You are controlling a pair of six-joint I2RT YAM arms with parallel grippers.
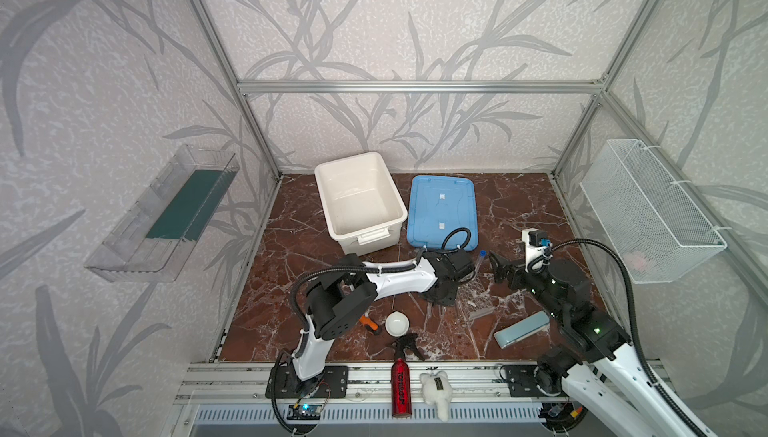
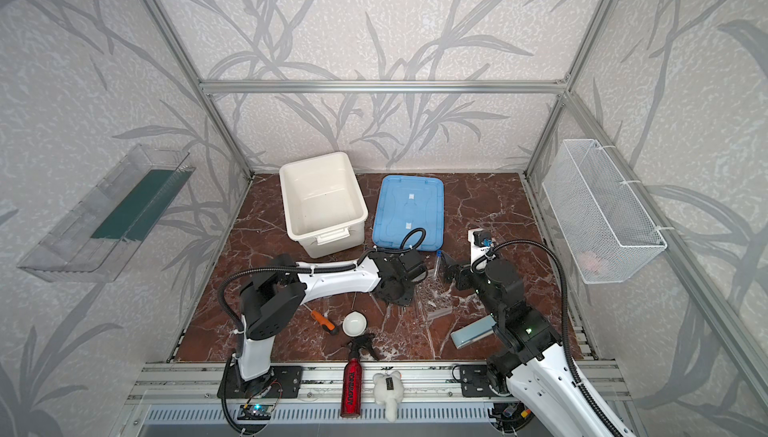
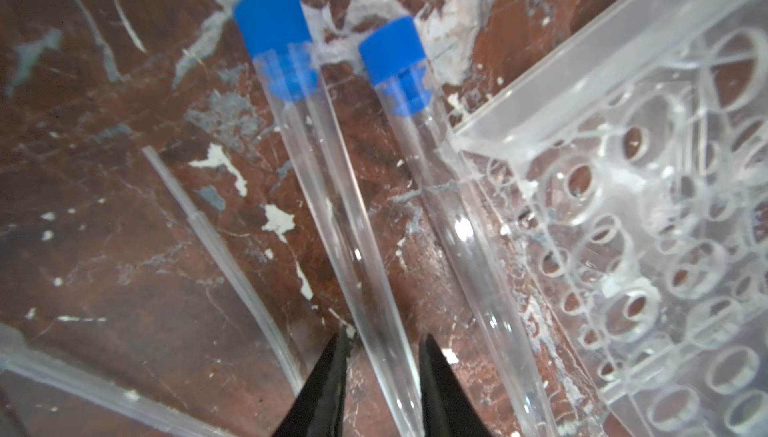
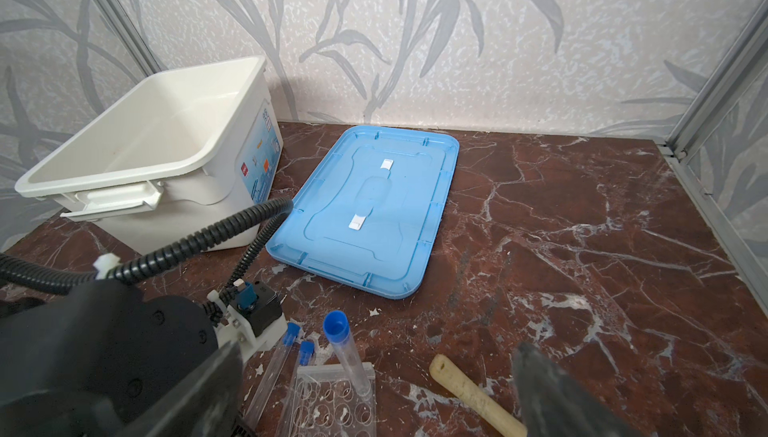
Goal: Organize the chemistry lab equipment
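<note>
Two clear blue-capped tubes lie side by side on the marble floor beside the clear plastic rack (image 3: 623,227). My left gripper (image 3: 382,337) has its black fingertips closing in on both sides of the lower end of the outer tube (image 3: 328,173); the other tube (image 3: 440,173) rests against the rack's edge. A third blue-capped tube (image 4: 347,356) stands tilted in the rack (image 1: 473,302). My right gripper (image 4: 374,393) hangs wide open above and to the right of the rack, holding nothing. A thin clear rod (image 3: 216,239) lies close by. The small white round dish (image 1: 397,323) sits nearer the front.
A white bin (image 1: 324,202) and a blue lid (image 1: 442,210) stand at the back. An orange-handled screwdriver (image 1: 370,325), a red spray bottle (image 1: 401,381), a plush toy (image 1: 434,391) and a pale blue block (image 1: 521,329) lie in front. A beige wooden handle (image 4: 473,393) lies beside the rack.
</note>
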